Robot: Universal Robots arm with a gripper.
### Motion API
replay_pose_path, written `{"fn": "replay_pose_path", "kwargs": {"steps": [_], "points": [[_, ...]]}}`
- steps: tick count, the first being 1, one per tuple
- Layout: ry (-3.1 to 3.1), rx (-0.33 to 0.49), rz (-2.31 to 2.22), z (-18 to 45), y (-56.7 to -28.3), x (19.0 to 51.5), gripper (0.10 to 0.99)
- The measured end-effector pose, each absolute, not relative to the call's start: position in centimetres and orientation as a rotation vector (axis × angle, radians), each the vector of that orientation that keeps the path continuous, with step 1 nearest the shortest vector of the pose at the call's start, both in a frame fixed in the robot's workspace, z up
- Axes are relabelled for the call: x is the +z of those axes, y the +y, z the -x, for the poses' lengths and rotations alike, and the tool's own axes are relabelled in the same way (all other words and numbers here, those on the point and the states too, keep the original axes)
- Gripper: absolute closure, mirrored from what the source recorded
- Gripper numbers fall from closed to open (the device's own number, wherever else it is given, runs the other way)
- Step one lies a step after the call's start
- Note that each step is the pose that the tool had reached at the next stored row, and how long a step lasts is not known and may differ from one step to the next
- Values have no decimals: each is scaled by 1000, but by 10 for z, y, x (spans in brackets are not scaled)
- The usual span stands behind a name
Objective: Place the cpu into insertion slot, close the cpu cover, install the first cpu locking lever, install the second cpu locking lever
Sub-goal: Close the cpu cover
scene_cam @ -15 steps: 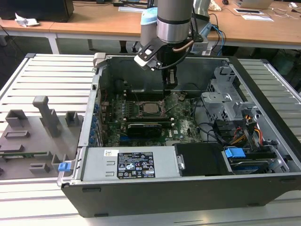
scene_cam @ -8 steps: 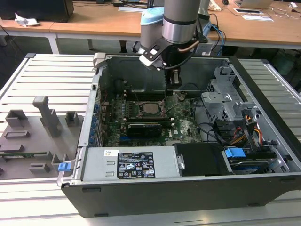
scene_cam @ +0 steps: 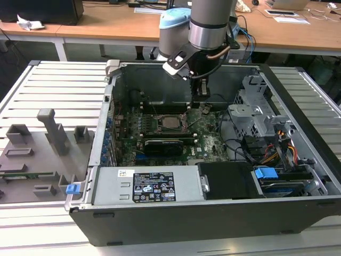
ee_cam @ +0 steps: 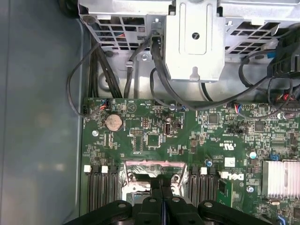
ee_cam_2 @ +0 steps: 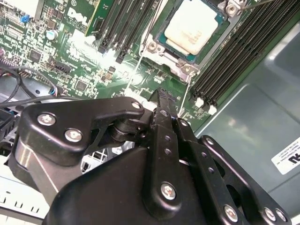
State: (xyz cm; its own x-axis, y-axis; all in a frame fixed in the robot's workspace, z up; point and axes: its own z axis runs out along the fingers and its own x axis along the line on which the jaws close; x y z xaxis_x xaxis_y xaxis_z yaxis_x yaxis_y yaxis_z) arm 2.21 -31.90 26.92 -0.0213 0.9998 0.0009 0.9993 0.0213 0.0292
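Nearest me is the open computer case (scene_cam: 213, 218) on the slatted tabletop (scene_cam: 53, 80), with the power supply (scene_cam: 154, 186) along its near wall and the long black card (scene_cam: 165, 145) behind that. Just beyond lies the cpu (scene_cam: 171, 121), sitting in its socket with its silvery top showing. The cpu cover (ee_cam: 152, 165) looks raised off it — tipped up at one edge of the socket, as I read the first wrist view. The end effector (ee_cam: 161, 206) hangs above the board, clear of that frame, fingers pressed together with nothing between them. The risk, I think, is a slip. Closed tips pushing on so thin an edge could skid off onto the memory slots (ee_cam_2: 243, 47) or the board — or bring the cover down on a loose lever wire.
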Motion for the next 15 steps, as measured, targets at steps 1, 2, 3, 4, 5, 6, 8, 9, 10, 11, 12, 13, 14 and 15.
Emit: {"fn": "replay_pose_path", "kwargs": {"steps": [1, 2, 3, 4, 5, 6, 8, 9, 10, 11, 12, 13, 14, 15], "points": [[2231, 34, -2184, -24, -319, 269, 980], [2231, 34, -2184, -25, -319, 269, 980], [2231, 34, -2184, -27, -319, 269, 980], [2231, 34, -2184, -28, -319, 269, 980], [2231, 34, -2184, -29, -319, 269, 980], [2231, 34, -2184, -30, -319, 269, 980], [2231, 34, -2184, -31, -319, 269, 980], [2231, 34, -2184, -32, -319, 269, 980], [2231, 34, -2184, -33, -319, 269, 980], [2231, 34, -2184, -33, -319, 269, 980], [2231, 34, -2184, -35, -319, 269, 980], [2231, 34, -2184, -37, -319, 269, 980], [2231, 34, -2184, -39, -319, 269, 980], [2231, 34, -2184, -40, -319, 269, 980]]}}
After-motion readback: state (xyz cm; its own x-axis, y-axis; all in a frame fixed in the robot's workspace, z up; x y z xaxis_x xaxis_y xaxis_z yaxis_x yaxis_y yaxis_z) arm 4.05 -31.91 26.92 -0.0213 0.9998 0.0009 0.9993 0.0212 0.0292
